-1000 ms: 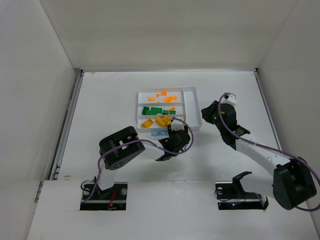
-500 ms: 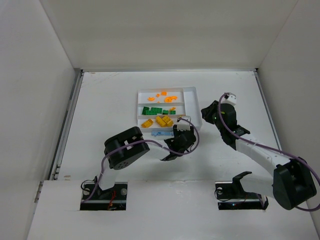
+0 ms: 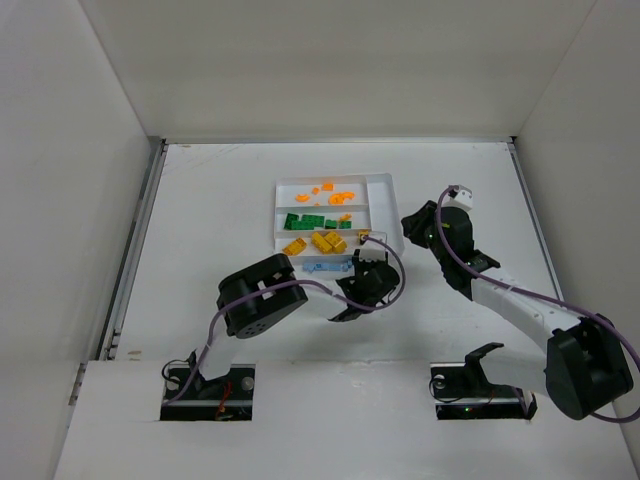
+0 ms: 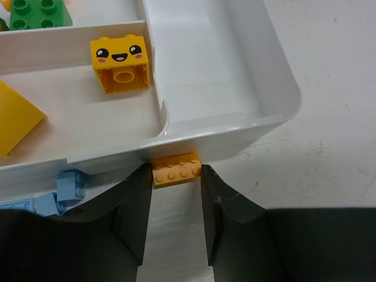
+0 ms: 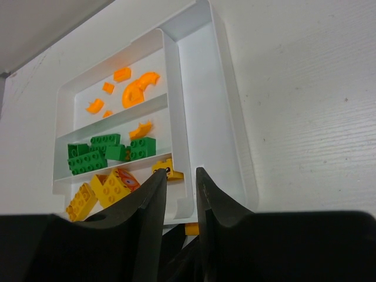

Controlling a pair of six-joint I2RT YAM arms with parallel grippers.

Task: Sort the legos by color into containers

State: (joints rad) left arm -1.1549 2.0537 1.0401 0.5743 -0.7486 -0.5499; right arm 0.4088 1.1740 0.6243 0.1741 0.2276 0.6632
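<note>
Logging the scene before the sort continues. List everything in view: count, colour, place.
tray: one, white, mid-table; its crosswise section shows nothing in it.
orange bricks: several, orange, far long section; one more among the greens.
green bricks: several, green, middle long section.
yellow bricks: several, yellow, near long section; one has a smiling face.
light blue bricks: at least two, light blue, on the table against the tray's near wall.
small orange brick: one, orange, on the table against that wall.
left fingers: two, black, one at each end of the small orange brick.
right fingers: two, black, narrowly apart, nothing between them.
</note>
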